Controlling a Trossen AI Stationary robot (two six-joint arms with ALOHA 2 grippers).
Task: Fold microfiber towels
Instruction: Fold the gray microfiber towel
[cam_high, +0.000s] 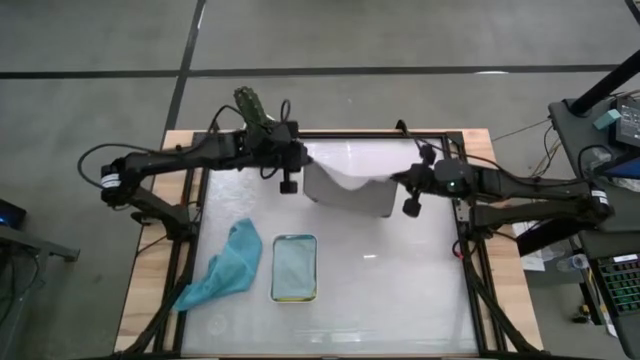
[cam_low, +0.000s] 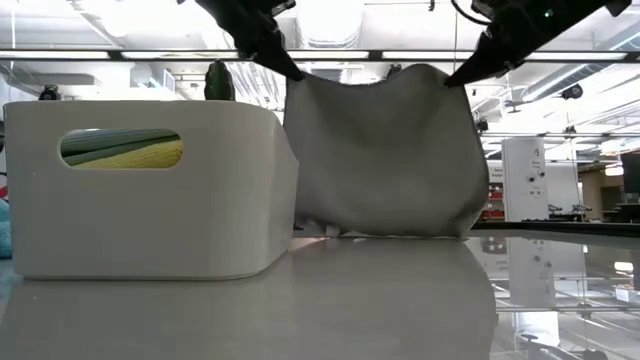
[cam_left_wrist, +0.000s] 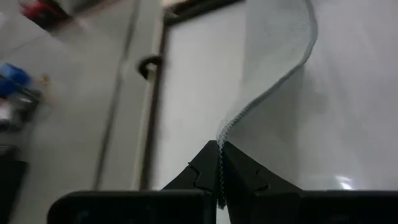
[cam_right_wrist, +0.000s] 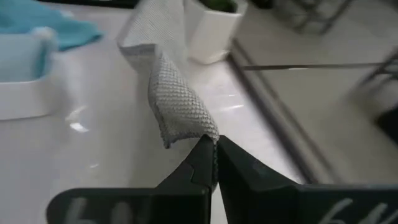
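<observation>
Right now both tools are pinched tight on the grey towel (cam_high: 348, 186), one at each upper corner: the left tool (cam_left_wrist: 219, 180) grips one corner and the right tool (cam_right_wrist: 214, 163) the other, so the cloth hangs between them like a curtain, its lower edge resting on the bench (cam_high: 400, 290) towards the back.

To do this step well, I judge the two tools should travel together at the same height, keeping the top edge taut. It sags a little in the middle now, which could leave a crooked crease. Lay the hanging part forward onto the lower edge so the corners meet, and only release once the cloth lies flat. Pulling the corners further apart first would take out that dip.

Nearer the front of the bench sits the white rectangular tray (cam_high: 294, 268) with folded towels in it; through its handle slot, green and yellow cloth shows in the low view. Just beside it, on the left arm's side, the teal towel (cam_high: 226, 266) lies crumpled and unfolded, well apart from the grey one.

The bench top is glossy and pale, mirroring the lights, set in a dark frame on a wooden base. Around it is grey concrete floor; further off, ceiling lights and pipes, and a cluttered side table with cables (cam_high: 610, 120) on the right arm's side.
</observation>
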